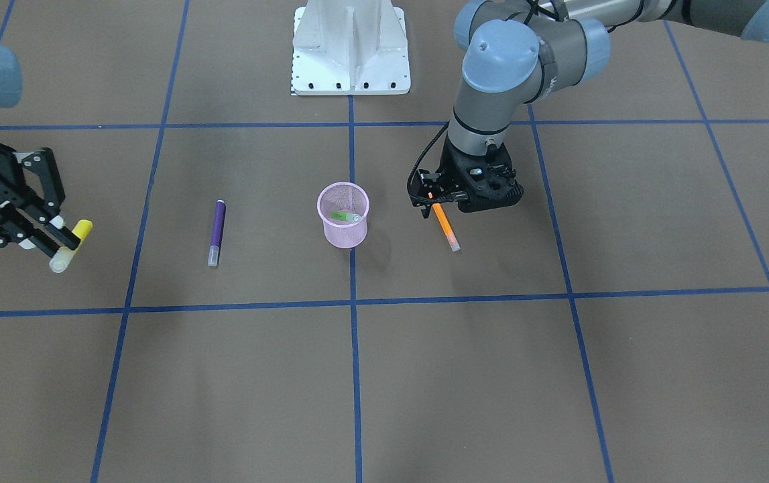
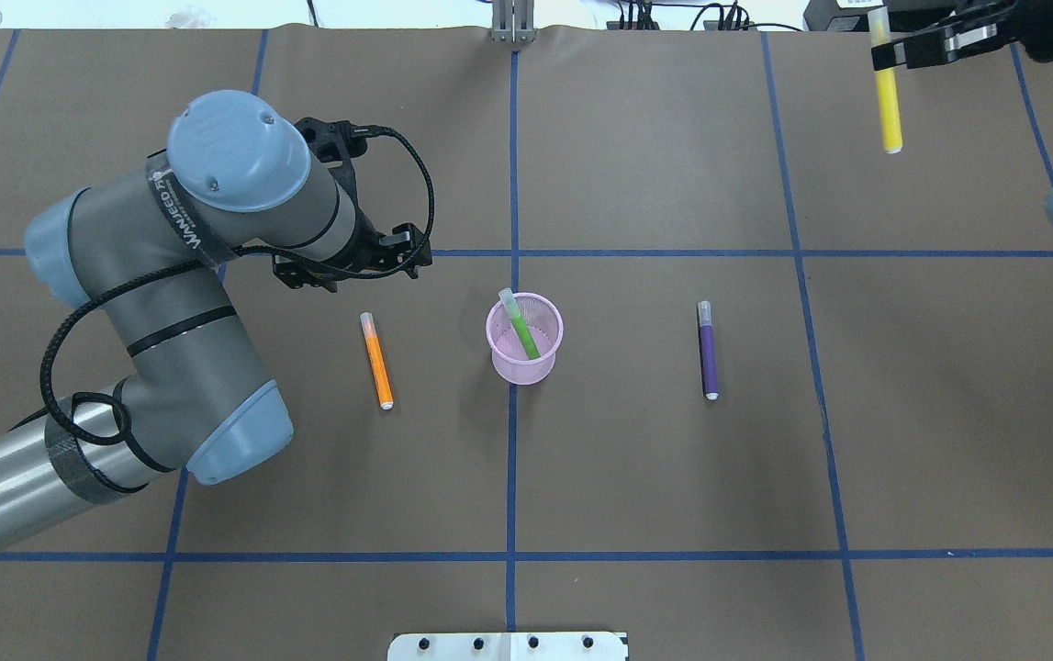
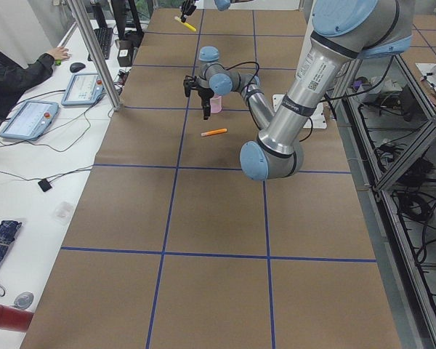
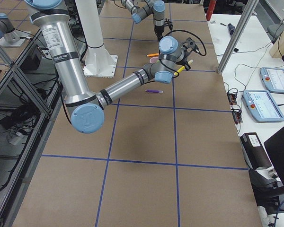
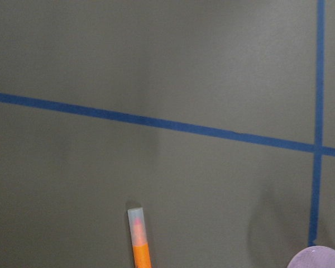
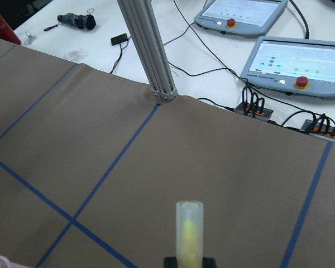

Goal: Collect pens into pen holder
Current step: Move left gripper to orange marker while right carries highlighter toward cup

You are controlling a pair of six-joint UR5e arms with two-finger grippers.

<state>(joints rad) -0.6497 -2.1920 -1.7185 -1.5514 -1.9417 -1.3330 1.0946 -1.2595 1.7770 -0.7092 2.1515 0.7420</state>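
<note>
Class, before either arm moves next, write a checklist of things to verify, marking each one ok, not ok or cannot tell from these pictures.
1. The pen holder stands upright: ok.
2. The green pen sits inside the pen holder: ok.
3. The yellow pen is clamped in the right pincer: ok.
4. The right pincer is above the pen holder: not ok, it is far off to the side.
5. The left pincer is open for the orange pen: cannot tell.
6. The orange pen and purple pen lie flat, ungripped: ok.
</note>
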